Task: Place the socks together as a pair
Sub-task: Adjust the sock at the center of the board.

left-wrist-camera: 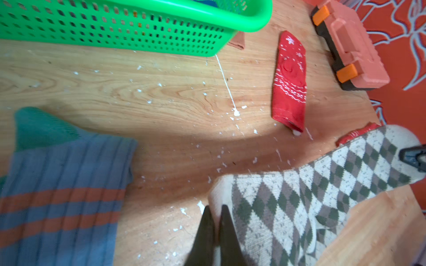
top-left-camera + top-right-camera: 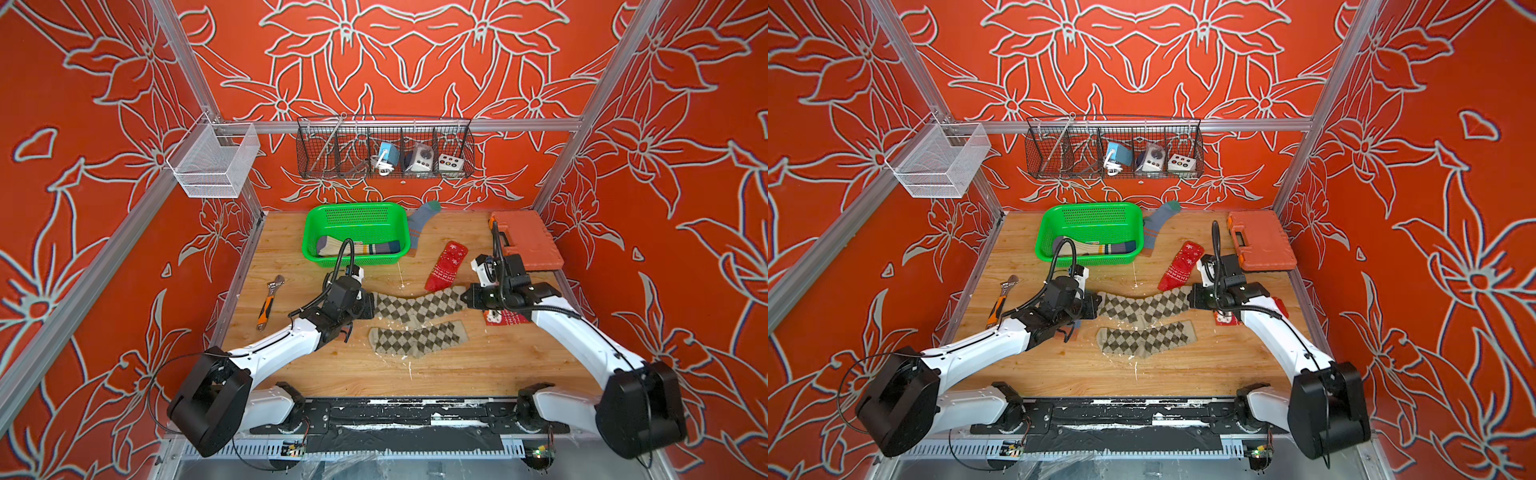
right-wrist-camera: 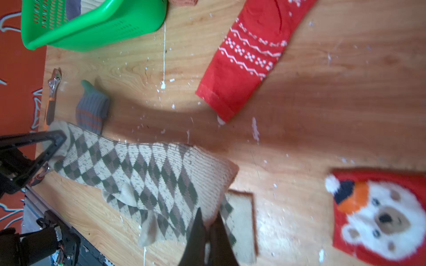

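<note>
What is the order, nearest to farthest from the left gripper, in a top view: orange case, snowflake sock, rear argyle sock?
1. rear argyle sock: clamped in the left gripper.
2. snowflake sock: toward the right.
3. orange case: back right corner.

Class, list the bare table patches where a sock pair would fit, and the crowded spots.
Free: the front strip of table before the loose argyle sock; the patch between basket and wrench. Crowded: around the red sock, toolbox and right gripper.
</note>
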Controlling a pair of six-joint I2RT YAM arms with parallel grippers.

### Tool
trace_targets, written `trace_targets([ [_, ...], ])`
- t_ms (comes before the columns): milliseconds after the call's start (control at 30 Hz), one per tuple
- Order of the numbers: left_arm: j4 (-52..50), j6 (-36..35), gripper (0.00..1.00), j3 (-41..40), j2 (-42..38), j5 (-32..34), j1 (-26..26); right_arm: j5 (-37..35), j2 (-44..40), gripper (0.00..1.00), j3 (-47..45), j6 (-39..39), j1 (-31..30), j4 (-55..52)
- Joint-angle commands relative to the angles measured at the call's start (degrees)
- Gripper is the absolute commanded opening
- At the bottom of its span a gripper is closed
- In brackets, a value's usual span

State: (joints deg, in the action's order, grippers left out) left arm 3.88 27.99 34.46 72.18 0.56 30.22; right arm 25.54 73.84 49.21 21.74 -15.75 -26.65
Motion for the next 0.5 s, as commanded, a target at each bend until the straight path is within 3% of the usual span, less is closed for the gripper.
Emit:
trace_targets([
  [0,0.03,-0.91,0.0,1.59,2.65,4.31,-0.83,3.22,6.38,0.0,2.83,-1.87,0.13,1.96],
  [167,1.03,-2.11,0.0,3.28,8.29,4.71,-1.69,4.29,15.68,0.0,5.24,-3.1,0.1,3.68],
  [367,2.48,-3.11,0.0,4.92,13.48,4.74,-2.49,1.01,19.05,0.0,5.12,-3.01,0.17,4.58],
  [467,2.88,-3.38,0.12,5.16,14.42,4.06,-2.44,-1.83,18.88,0.02,4.8,-3.36,0.19,4.0],
])
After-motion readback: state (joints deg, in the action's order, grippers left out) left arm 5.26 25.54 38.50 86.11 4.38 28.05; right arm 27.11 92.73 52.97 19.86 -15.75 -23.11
